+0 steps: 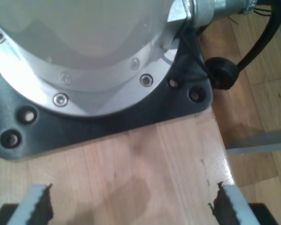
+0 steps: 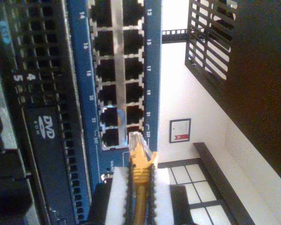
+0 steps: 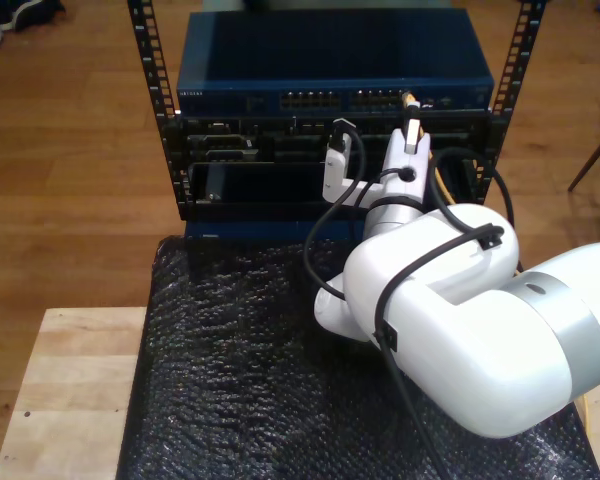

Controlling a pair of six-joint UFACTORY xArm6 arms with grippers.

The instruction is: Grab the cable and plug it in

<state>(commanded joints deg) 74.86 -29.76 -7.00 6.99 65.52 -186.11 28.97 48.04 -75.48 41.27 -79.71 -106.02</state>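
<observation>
Rack ports [image 2: 116, 84] facing pinched cable [image 2: 141, 161]

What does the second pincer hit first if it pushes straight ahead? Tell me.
Probably the blue switch: my second pincer, shut on the cable, points its clear plug at the port row's end, near the ports marked 23 and 24. Depth is unclear, so exact port alignment is uncertain.

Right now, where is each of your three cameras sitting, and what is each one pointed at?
First wrist view: rides on my first gripper, facing down at an arm's base plate on a wooden tabletop; its open fingers show.
Second wrist view: rides on my second gripper, facing the blue switch; its fingers clamp the cable.
Exterior view: off the arms, looking down over a white arm towards the rack.
Shared: second wrist and exterior views both show cable and switch.
</observation>
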